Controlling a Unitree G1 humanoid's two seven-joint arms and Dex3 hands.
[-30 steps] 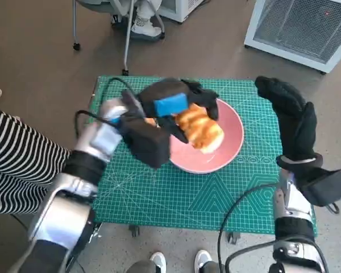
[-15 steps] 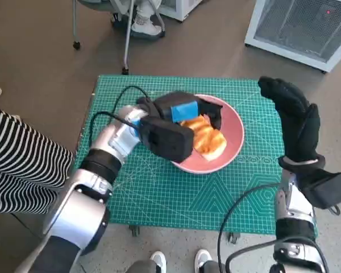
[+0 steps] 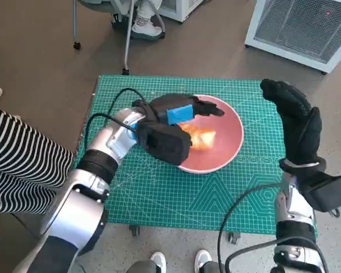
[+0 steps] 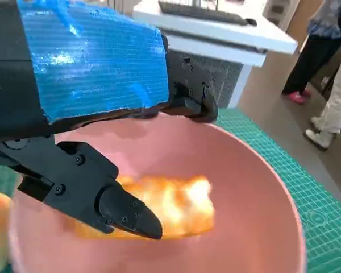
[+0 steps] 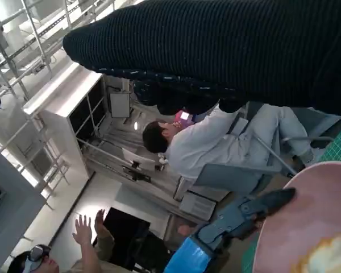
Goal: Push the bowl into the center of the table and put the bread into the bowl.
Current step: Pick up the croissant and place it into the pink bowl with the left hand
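Note:
The pink bowl (image 3: 233,145) stands on the green mat near the table's middle. The golden bread (image 3: 202,138) lies inside it, blurred. My left hand (image 3: 176,111) hovers over the bowl's far-left part with its fingers apart and nothing in them. In the left wrist view its black fingers (image 4: 119,207) spread above the bread (image 4: 170,207) on the bowl's (image 4: 261,193) floor. My right hand (image 3: 295,122) is raised at the table's right edge, gloved and empty. The right wrist view shows the glove (image 5: 244,51), the bowl's rim (image 5: 307,210) and the bread (image 5: 327,259).
The green cutting mat (image 3: 176,199) covers the small table. A white grilled appliance (image 3: 301,28) stands at the far right, chair legs (image 3: 128,34) behind the table. A person in striped clothing (image 3: 17,165) sits at the left; shoes (image 3: 159,261) show in front.
My left hand came down over the bowl with the bread and let it go; the bread now lies in the bowl. The right hand has hardly moved.

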